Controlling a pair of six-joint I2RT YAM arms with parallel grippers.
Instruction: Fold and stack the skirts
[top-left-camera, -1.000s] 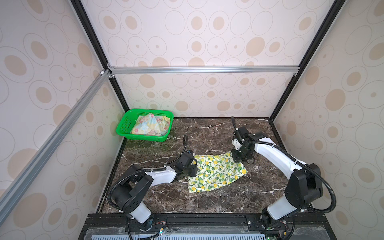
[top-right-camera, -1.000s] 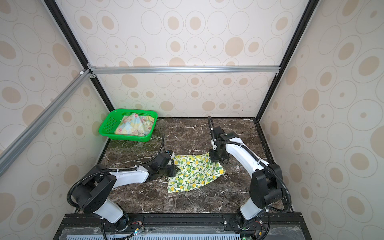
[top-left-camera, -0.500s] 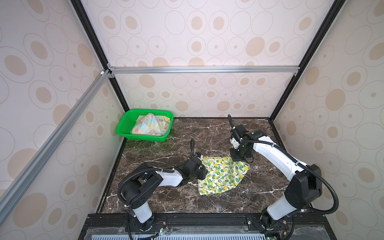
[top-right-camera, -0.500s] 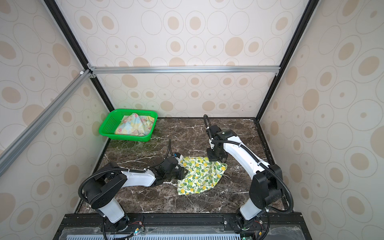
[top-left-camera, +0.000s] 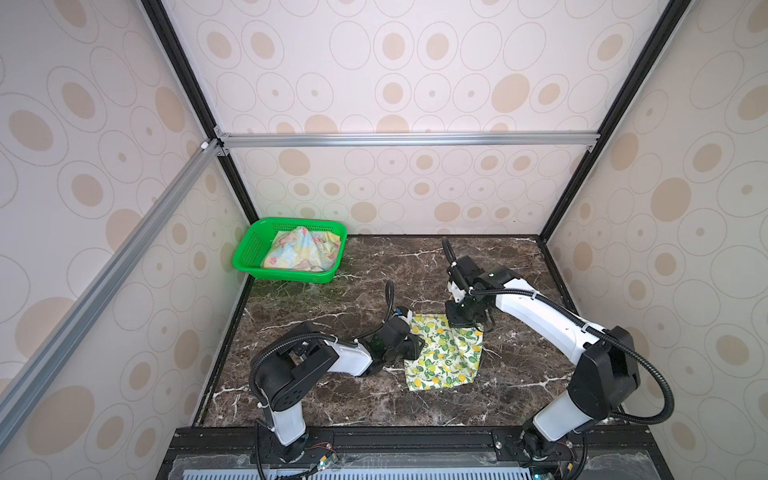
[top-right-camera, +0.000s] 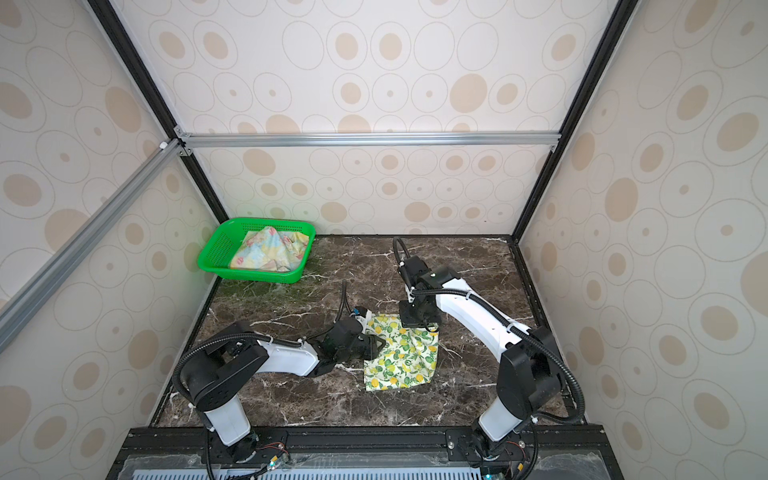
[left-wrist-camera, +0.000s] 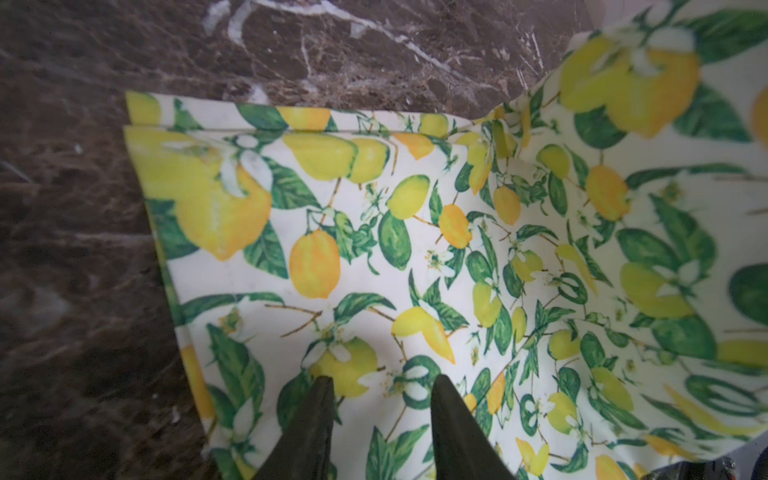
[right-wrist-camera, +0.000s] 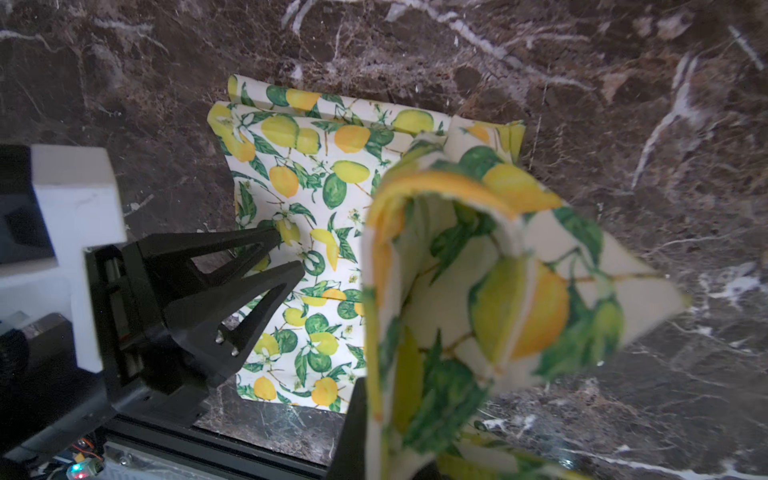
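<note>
Lemon skirt (top-left-camera: 444, 357) now lies narrower on the table (top-left-camera: 340, 399), one fold made; our left gripper (top-left-camera: 417, 345) hovers parted and empty, our right gripper (top-left-camera: 464, 323) stays clamped on its far corner.

The lemon skirt (top-left-camera: 444, 353) is white with yellow lemons and green leaves; the flower skirt (top-left-camera: 301, 249) is soft yellow and blue with pink flowers; the basket (top-left-camera: 249, 251) is bright green; the tabletop (top-left-camera: 353, 407) is dark brown with white lines; the walls (top-left-camera: 415, 62) are cream with tan spots.
</note>
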